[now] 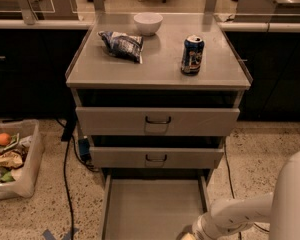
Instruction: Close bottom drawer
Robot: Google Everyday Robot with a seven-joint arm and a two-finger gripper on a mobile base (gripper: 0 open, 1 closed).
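Note:
The bottom drawer point(152, 204) is pulled far out of the grey cabinet, showing its long flat empty tray; its front is cut off by the lower edge of the view. My gripper point(189, 235) sits at the bottom edge, at the drawer's near right end, on the white arm point(235, 216) reaching in from the right. Only its wrist end shows. The two drawers above, the top drawer point(157, 121) and the middle drawer point(156, 157), stand only slightly out.
On the cabinet top point(157, 69) are a white bowl point(148, 23), a chip bag point(122, 44) and a blue can point(192, 55). A clear bin of scraps point(10, 159) sits on the floor at left, with black cables point(66, 174) beside the cabinet.

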